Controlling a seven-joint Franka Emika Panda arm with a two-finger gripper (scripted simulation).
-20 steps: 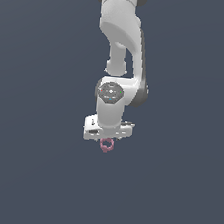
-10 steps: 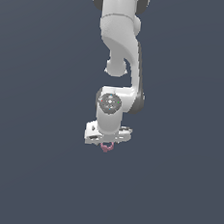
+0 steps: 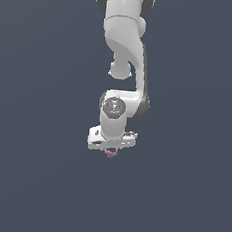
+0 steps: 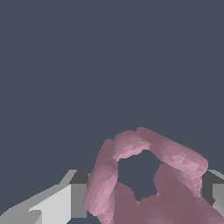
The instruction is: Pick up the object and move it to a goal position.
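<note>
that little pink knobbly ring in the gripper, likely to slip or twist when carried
The pink knobbly ring probably stays stiff: its open loop keeps shape between the fingers. Rounded bumps give uneven contact, so it may pivot. Tiny beside the gripper, it is likely light.

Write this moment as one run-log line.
arm: white Panda gripper pointing down | object: small dusty-pink knobbly ring between fingers | grasp: shut on ring | surroundings: plain dark grey

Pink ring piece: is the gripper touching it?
Touching. The wrist view shows the pink ring wedged between the gripper fingers, pressed against both sides.
</note>
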